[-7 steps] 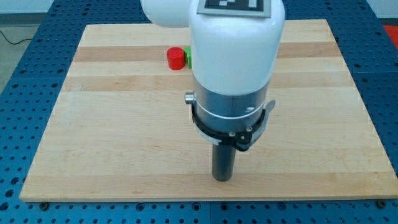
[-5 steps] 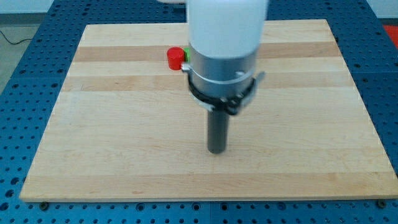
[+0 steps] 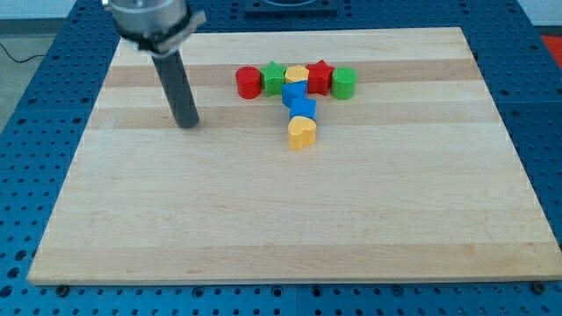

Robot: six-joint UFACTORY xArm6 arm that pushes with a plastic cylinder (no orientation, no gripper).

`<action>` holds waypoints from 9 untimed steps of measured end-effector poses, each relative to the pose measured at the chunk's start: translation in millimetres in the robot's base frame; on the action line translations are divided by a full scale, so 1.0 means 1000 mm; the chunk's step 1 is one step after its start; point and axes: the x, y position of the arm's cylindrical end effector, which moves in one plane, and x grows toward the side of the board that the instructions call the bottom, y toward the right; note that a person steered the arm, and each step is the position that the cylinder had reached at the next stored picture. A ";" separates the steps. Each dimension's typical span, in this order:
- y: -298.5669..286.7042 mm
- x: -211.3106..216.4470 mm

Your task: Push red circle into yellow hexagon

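Note:
The red circle [image 3: 248, 82] lies near the view's top, at the left end of a row of blocks. Right of it come a green block [image 3: 274, 77] and then the yellow hexagon [image 3: 297, 75], so the green block lies between the two. My tip [image 3: 186, 124] rests on the board to the left of and below the red circle, well apart from every block.
The row continues right with a red star [image 3: 319, 76] and a green circle [image 3: 343, 83]. Two blue blocks [image 3: 295, 92] [image 3: 303, 109] and a yellow heart [image 3: 301, 132] run down from the hexagon. All lie on a wooden board [image 3: 281, 219].
The arm has moved from the board's middle up and to the view's left. The blocks it hid now show; the red circle has not moved.

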 end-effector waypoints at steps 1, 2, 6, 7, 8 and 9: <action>0.014 -0.030; 0.055 -0.045; 0.179 -0.047; 0.133 -0.057; 0.119 -0.081; 0.162 -0.097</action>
